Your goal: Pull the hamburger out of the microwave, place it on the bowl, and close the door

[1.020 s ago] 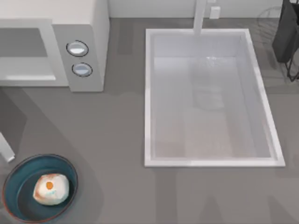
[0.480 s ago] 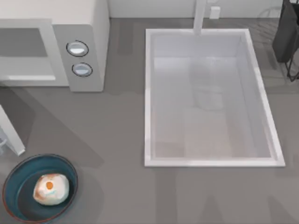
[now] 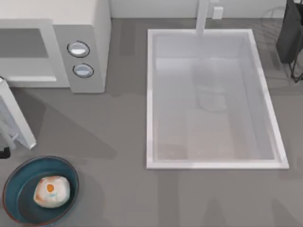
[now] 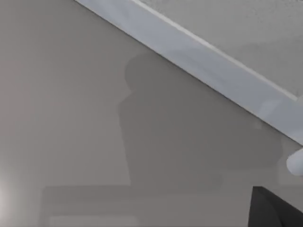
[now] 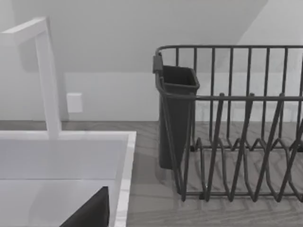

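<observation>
The hamburger [image 3: 51,191] lies inside the teal bowl [image 3: 21,189] at the table's front left corner. At the back left stands the white microwave [image 3: 90,28], its grey cavity facing forward. Its door [image 3: 16,116] hangs partly open, slanting out from the left edge, with its free end just behind the bowl. A dark bit of my left gripper [image 3: 3,152] sits at the left edge beside that free end. In the left wrist view the door's white edge [image 4: 199,56] runs close across a grey surface. My right arm [image 3: 289,33] stays parked in front of the dish rack.
A white sink [image 3: 149,94] with a faucet [image 3: 202,16] fills the middle and right of the table. A dark wire dish rack [image 5: 236,123] with a cutlery holder [image 5: 175,113] stands at the back right. Two knobs [image 3: 78,48] face forward on the microwave's panel.
The door has swung rightward toward the microwave front, and more of its panel has come in from the left edge. Hamburger, bowl and right arm have not moved.
</observation>
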Robot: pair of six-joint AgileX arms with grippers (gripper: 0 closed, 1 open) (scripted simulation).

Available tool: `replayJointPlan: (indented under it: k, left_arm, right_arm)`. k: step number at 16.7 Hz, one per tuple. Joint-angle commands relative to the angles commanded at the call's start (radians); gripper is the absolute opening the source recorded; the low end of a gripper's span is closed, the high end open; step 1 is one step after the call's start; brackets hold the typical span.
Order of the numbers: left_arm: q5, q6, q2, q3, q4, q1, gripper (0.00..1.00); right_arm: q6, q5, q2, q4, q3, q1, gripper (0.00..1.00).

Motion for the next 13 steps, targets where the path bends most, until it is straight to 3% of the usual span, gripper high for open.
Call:
replayJointPlan:
  k: [5, 13]
  left_arm:
    - [-0.161, -0.177, -0.083, -0.047, 0.006, -0.234, 0.00]
    - [-0.180, -0.200, -0.052, -0.022, 0.026, -0.256, 0.00]
  right_arm:
    - [0.000, 0.000, 0.000, 0.000, 0.000, 0.000, 1.00]
    - [0.000, 0.000, 0.000, 0.000, 0.000, 0.000, 1.00]
